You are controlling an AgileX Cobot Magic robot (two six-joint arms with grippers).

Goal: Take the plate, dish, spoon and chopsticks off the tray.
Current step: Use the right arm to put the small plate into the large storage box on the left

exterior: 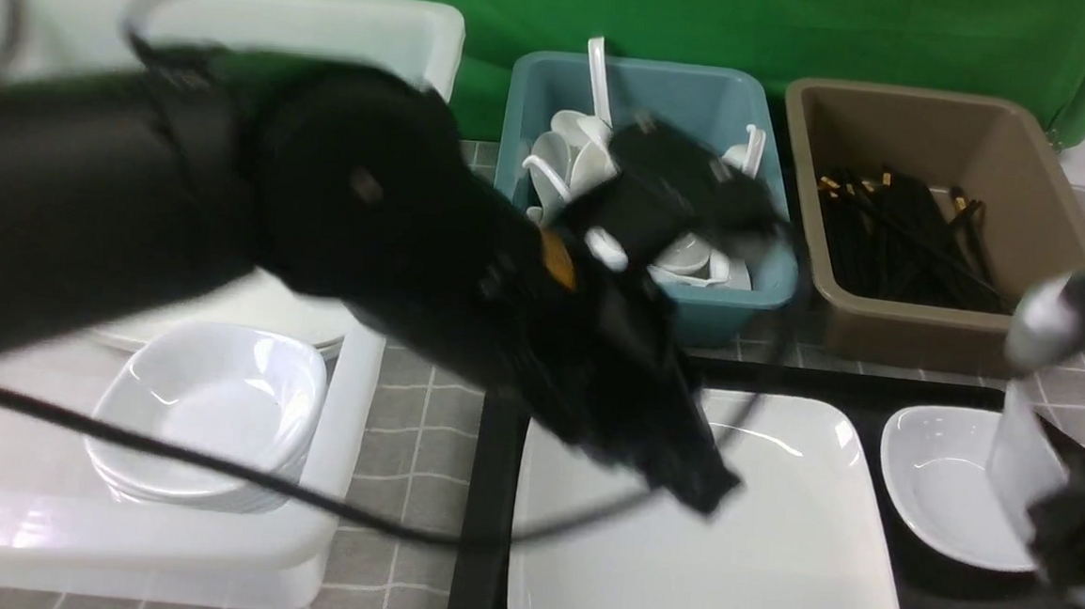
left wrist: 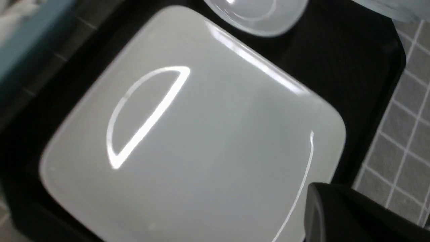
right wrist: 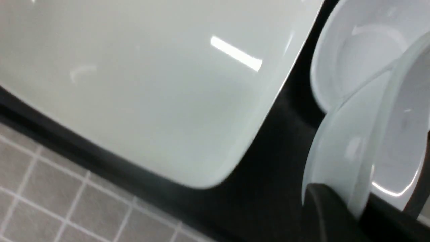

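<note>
The large white square plate (exterior: 753, 562) (left wrist: 201, 141) (right wrist: 151, 84) lies on the black tray (exterior: 489, 490) (left wrist: 352, 60) (right wrist: 275, 161). Right of it a small white dish (exterior: 941, 480) (left wrist: 258, 13) (right wrist: 362, 47) rests on the tray. My right gripper (exterior: 1070, 534) (right wrist: 359, 208) is shut on the rim of a second dish (exterior: 1018, 465) (right wrist: 349, 144), tilted up on edge beside the first. My left gripper (exterior: 697, 479) (left wrist: 322, 208) hangs shut and empty over the plate's far part, blurred. On the part of the tray that shows I see no spoon or chopsticks.
A white tub (exterior: 346, 443) at the left holds stacked dishes (exterior: 206, 416) and plates (exterior: 250, 310). Behind the tray stand a teal bin (exterior: 740, 307) of white spoons (exterior: 570, 156) and a brown bin (exterior: 908, 341) of black chopsticks (exterior: 905, 237). Grey checked cloth (exterior: 422, 420) covers the table.
</note>
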